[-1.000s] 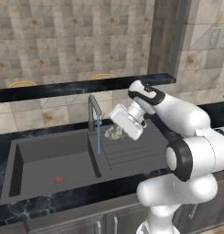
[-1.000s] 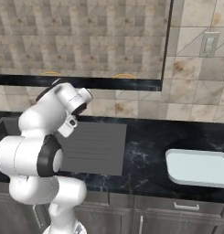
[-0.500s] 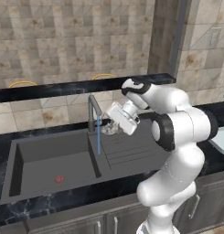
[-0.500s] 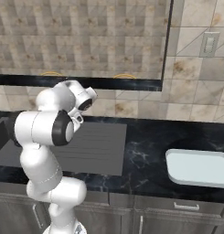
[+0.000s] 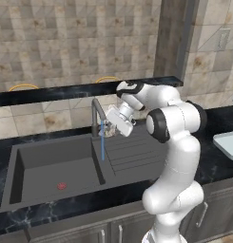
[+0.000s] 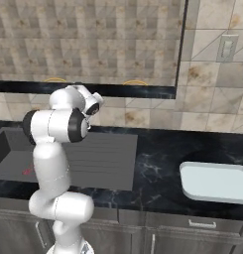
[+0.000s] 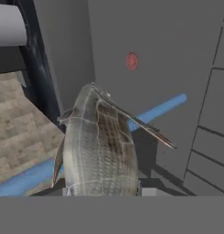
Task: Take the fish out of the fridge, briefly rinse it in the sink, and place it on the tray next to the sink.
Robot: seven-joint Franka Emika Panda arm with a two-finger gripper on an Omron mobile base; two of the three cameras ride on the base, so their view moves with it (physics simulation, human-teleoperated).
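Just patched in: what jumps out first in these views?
The fish fills the hand view, gripped at its lower end and pointing toward the sink with its red drain mark. A blue stream of water runs from the tap beside the gripper. The pale tray sits on the counter to the right.

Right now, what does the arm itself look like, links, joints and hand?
The arm is glossy white, built of rounded tubular links with dark, near-black rings at the joints. Its base swells into a bulbous white pedestal. The hand is a boxy white-grey block. The fingers are not clearly visible.
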